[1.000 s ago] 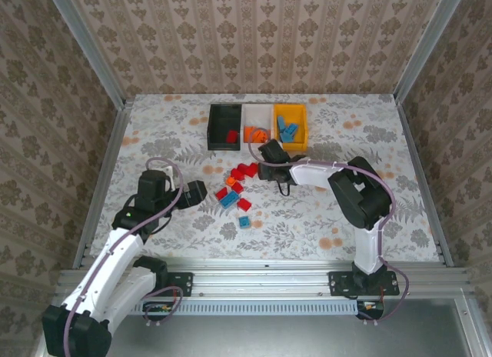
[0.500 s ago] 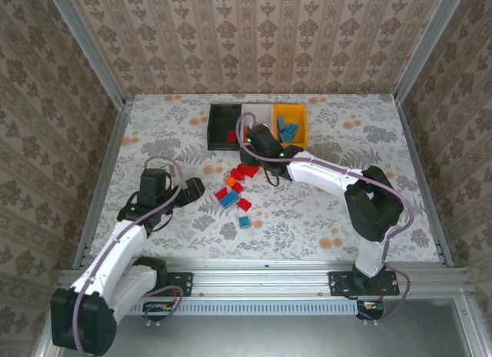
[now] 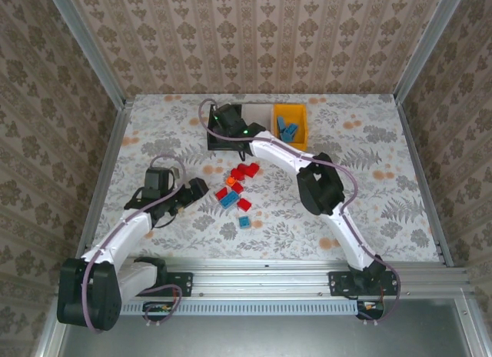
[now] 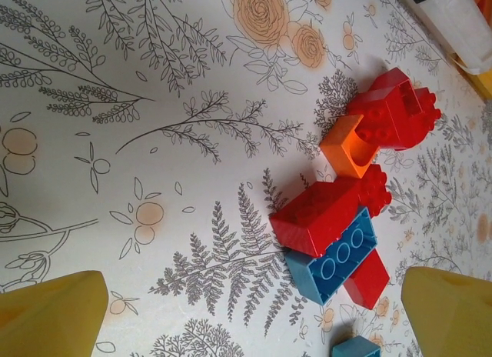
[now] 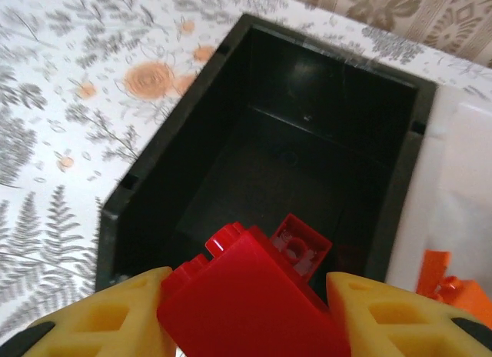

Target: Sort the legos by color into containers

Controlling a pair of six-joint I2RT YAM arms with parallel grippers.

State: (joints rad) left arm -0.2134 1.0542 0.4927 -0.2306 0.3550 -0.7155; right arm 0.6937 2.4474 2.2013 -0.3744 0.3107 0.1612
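Note:
My right gripper (image 5: 250, 299) is shut on a red lego (image 5: 257, 303) and hangs over the black container (image 5: 192, 134), where another red brick (image 5: 302, 245) lies on the floor. From above, the right gripper (image 3: 228, 125) covers the black bin (image 3: 215, 141). Beside it stand the white bin (image 3: 260, 111), holding orange bricks (image 5: 453, 286), and the orange-yellow bin (image 3: 296, 138), holding blue bricks (image 3: 286, 128). The loose pile (image 3: 234, 189) has several red bricks (image 4: 319, 215), a blue brick (image 4: 338, 258) and an orange one (image 4: 350, 145). My left gripper (image 3: 196, 190) is open just left of the pile, with its yellow fingers (image 4: 50, 315) empty.
A small blue brick (image 3: 244, 221) lies apart on the near side of the pile. The floral table cover (image 3: 369, 203) is bounded by metal rails (image 3: 104, 172) and papered walls. The three bins sit in a row at the back centre.
My right gripper has swung back and left from the far side of the pile to above the black bin. The left arm has shifted only slightly.

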